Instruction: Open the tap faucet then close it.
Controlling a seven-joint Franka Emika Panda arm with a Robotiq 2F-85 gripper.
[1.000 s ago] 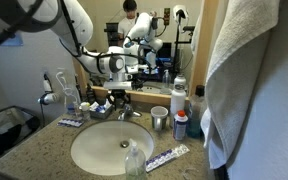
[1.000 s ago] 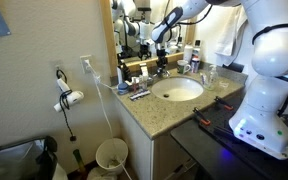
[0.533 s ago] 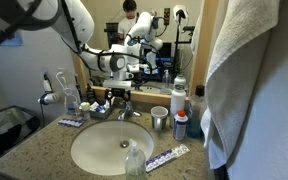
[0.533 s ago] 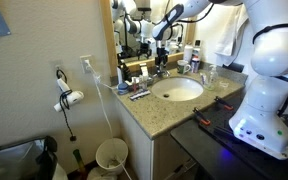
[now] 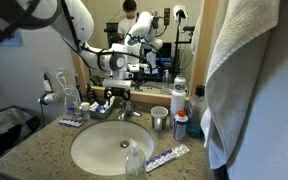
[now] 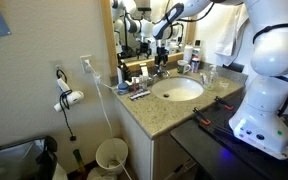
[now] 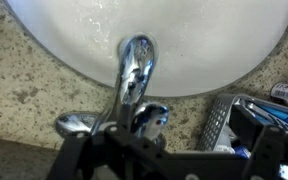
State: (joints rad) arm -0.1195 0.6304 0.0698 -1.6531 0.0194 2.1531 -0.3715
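Containers first. In an exterior view the white basin (image 5: 89, 150) fills the lower centre, with its drain in the middle; you cannot tell whether there is water in it. A metal cup (image 5: 160, 120) stands upright on the bench (image 5: 24, 155) just right of the basin; its contents are hidden. A clear bottle (image 5: 134, 161) stands at the basin's near rim, bottom centre, with a flat strip of small packets (image 5: 167, 157) lying to its right. A white bottle (image 5: 178, 98) stands behind the cup. In an exterior view a bin (image 6: 111, 157) with a pale liner sits on the floor, lower centre-left.

The faucet (image 7: 134, 65) sits at the back rim of the basin, centre frame in the wrist view. Its long axis runs nearly bottom to top there, leaning slightly right. The spout tip points toward the top of the frame, out over the basin. A chrome piece juts to the lower left of its base; you cannot tell whether this is the lever.

Your claw (image 7: 134, 150) shows only as a dark mass along the bottom edge, directly above the faucet's base. Finger spread: fully open. Contact with the faucet: cannot tell.
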